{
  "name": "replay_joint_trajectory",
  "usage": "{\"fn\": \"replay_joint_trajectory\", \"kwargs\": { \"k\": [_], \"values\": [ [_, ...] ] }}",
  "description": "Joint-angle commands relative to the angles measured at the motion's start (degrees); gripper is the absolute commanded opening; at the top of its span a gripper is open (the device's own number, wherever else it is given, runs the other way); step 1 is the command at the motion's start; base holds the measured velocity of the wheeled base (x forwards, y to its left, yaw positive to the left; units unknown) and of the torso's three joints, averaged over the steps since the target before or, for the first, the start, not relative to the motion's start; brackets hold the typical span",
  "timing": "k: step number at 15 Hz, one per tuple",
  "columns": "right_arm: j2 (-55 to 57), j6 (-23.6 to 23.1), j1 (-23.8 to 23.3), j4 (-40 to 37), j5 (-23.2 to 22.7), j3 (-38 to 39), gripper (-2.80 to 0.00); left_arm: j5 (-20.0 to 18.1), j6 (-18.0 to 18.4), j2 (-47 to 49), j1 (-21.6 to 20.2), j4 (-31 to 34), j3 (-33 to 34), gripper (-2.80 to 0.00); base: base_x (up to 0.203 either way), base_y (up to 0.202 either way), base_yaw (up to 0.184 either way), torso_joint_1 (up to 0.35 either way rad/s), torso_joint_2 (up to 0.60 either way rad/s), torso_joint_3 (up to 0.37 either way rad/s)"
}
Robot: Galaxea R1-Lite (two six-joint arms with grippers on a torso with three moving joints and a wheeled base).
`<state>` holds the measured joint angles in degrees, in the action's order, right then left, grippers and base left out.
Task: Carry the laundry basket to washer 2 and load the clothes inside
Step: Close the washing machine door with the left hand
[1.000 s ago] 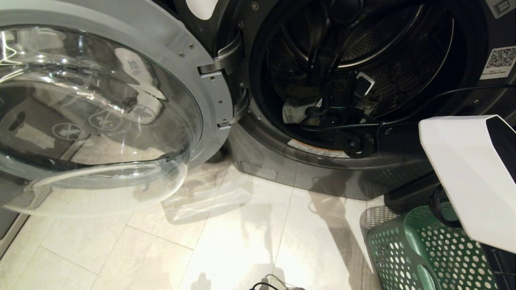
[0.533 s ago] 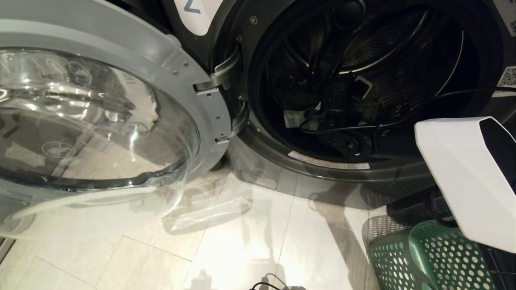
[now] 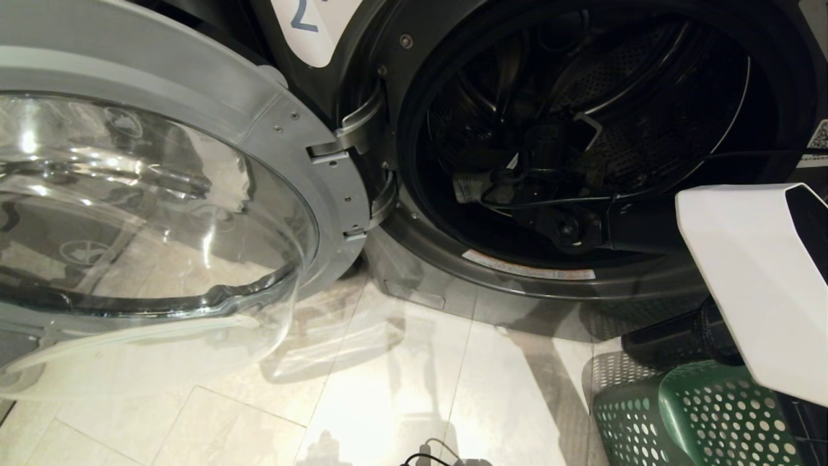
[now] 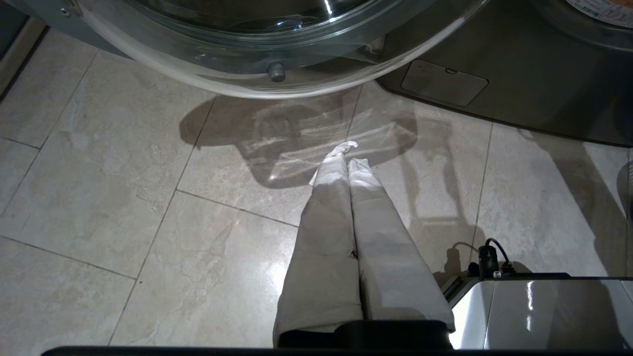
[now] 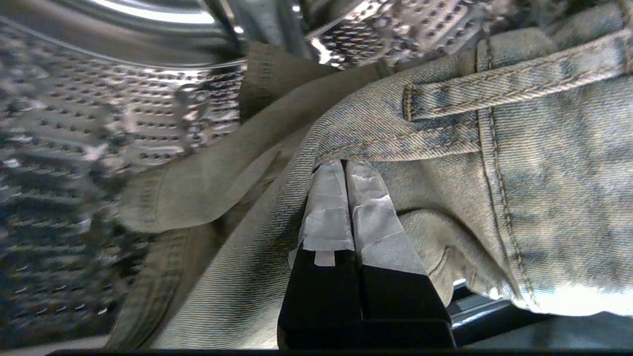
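Step in hand: loading. The right claw sits inside the washer drum, at 3 o'clock of the open door, fingers pressed together on the denim garment. Next: release it. The left claw hangs closed, empty, over the floor. Laundry basket: 5 o'clock.

You've got a shiny perforated metal drum, faded rough denim jeans, glossy clear glass door w/ matt grey rim, polished stone-look floor, green holed plastic basket.
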<state>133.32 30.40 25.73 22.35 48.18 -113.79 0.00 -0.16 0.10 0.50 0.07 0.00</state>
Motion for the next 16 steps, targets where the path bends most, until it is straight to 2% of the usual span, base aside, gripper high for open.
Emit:
{"fn": "replay_joint_trajectory", "kwargs": {
  "k": [1, 4, 8, 11, 15, 16],
  "values": [
    [-0.16, 0.13, 0.02, 0.22, 0.09, 0.04, -2.80, 0.00, -0.02, 0.08, -0.06, -0.01, 0.00, -2.80, 0.000, 0.000, 0.000, 0.000, 0.00, 0.000],
    [1.61, 0.37, -0.43, 2.81, -0.11, 0.04, -2.80, 0.00, -0.02, 0.08, 0.02, 0.00, 0.00, -2.80, 0.000, 0.000, 0.000, 0.000, 0.00, 0.000],
    [2.49, -0.90, -0.51, 11.27, -3.68, 0.06, -2.80, 0.00, -0.02, 0.08, 0.02, 0.01, 0.00, -2.80, 0.000, 0.000, 0.000, 0.000, 0.00, 0.000],
    [3.39, -8.35, -0.51, 20.49, -6.02, 0.06, -2.80, 0.00, -0.02, 0.08, 0.03, -0.07, 0.00, -2.80, 0.000, 0.000, 0.000, 0.000, 0.00, 0.000],
    [6.62, -24.46, -0.06, 39.08, -11.78, 0.06, -2.80, 0.00, -0.02, 0.08, 0.02, 0.00, 0.00, -2.80, 0.000, 0.000, 0.000, 0.000, 0.00, 0.000],
    [6.65, -25.76, 0.31, 40.70, -12.59, 0.06, -2.80, 0.00, -0.02, 0.08, 0.03, -0.07, 0.00, -2.80, 0.000, 0.000, 0.000, 0.000, 0.00, 0.000]
  ]
}}
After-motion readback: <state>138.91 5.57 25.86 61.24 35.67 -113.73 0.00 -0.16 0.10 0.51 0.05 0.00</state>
